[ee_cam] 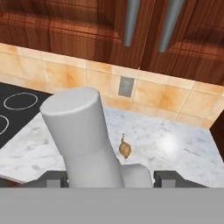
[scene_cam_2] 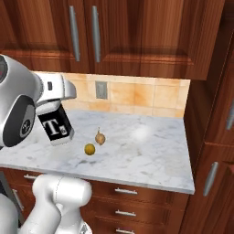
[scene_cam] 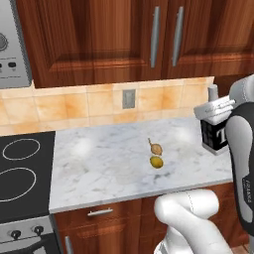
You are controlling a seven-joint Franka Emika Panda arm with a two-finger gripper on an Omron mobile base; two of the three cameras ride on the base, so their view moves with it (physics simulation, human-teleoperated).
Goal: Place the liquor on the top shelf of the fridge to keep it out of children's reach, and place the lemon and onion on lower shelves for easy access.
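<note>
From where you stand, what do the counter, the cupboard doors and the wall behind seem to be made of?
The counter looks like polished white marble: grey veins, a soft glare spot. The cupboard doors look like reddish-brown varnished wood, grain streaks visible, with metal-looking grey bar handles. The wall seems glazed orange-beige tile, judging by its square joints.

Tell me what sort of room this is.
A rendered home kitchen, by the look of it: a marble counter under dark wood cabinets, a black stove top at its end, and a tiled backsplash with a wall outlet.
</note>
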